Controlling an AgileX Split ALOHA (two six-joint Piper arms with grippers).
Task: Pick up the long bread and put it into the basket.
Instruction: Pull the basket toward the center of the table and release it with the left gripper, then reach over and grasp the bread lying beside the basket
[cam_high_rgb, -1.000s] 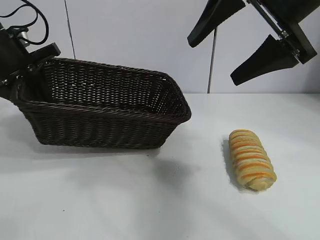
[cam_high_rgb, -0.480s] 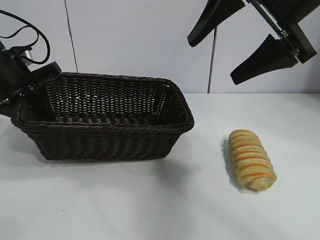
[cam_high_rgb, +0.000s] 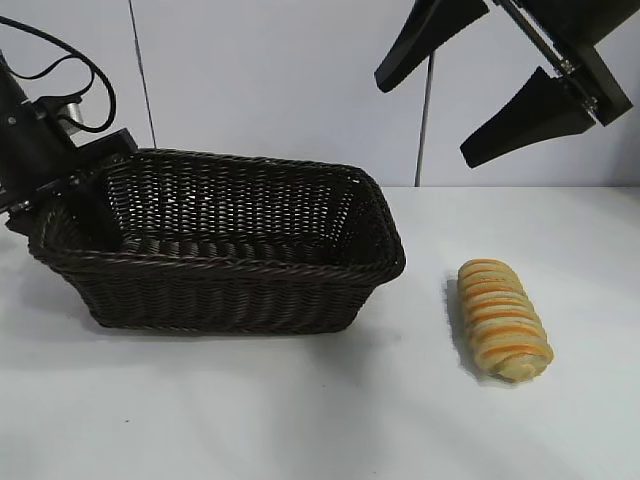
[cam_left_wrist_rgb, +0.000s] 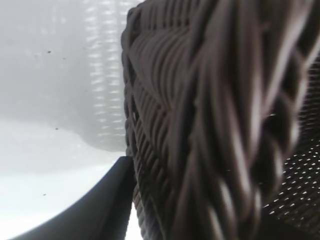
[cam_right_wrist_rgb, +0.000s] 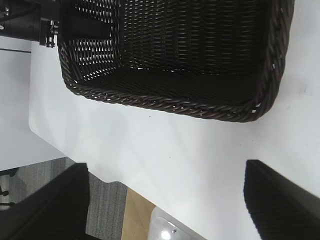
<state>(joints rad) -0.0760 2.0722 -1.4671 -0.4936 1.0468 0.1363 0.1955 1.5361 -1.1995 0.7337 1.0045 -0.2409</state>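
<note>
wicker basket (cam_high_rgb: 225, 250) sits on white worktop (cam_high_rgb: 300, 400), long bread (cam_high_rgb: 503, 320) well apart. left tool (cam_high_rgb: 60, 165) at basket's end rim, spread unclear. right tool (cam_high_rgb: 480, 85) hangs high, fingers apart.

The right gripper (cam_high_rgb: 500, 85) hangs high with its jaws spread wide, empty. Below it, well apart, the bread (cam_high_rgb: 503, 319) lies on the counter (cam_high_rgb: 300, 410). The basket (cam_high_rgb: 225, 255) sits farther off, its far end at the left gripper (cam_high_rgb: 60, 165).
</note>
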